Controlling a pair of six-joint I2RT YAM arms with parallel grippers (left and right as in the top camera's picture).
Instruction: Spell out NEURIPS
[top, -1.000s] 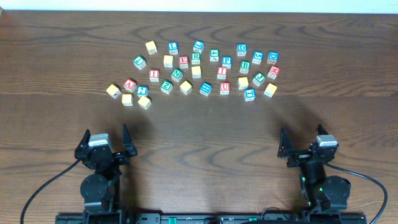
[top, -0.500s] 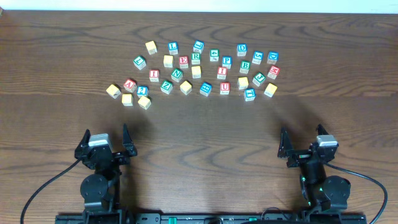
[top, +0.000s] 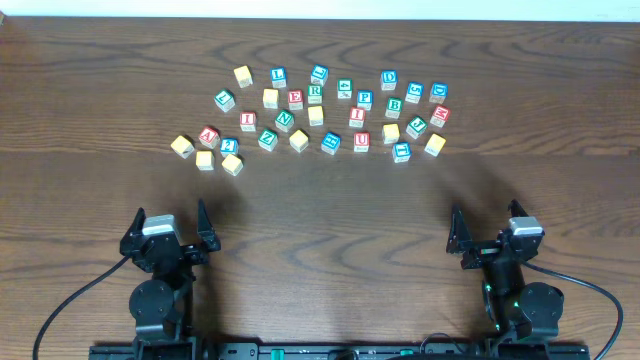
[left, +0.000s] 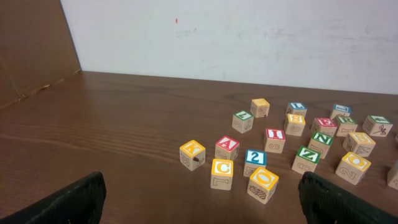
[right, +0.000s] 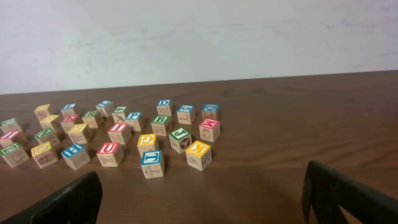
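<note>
Green N (top: 284, 120), red E (top: 296, 99) and red U (top: 361, 141) sit scattered in the cube cluster (top: 316, 116) toward twelve o'clock. They look light and rigid, probably best pinched across two flat opposite faces. Left gripper (top: 170, 222) at seven o'clock and right gripper (top: 487, 228) at five hover above the table, jaws spread wide and holding nothing.

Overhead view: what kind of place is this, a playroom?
Probably a robot lab bench, not a playroom: a cabled left arm and right arm sit at the edge of the wooden table, alphabet cubes lie scattered ahead, and the wall behind is plain white.
</note>
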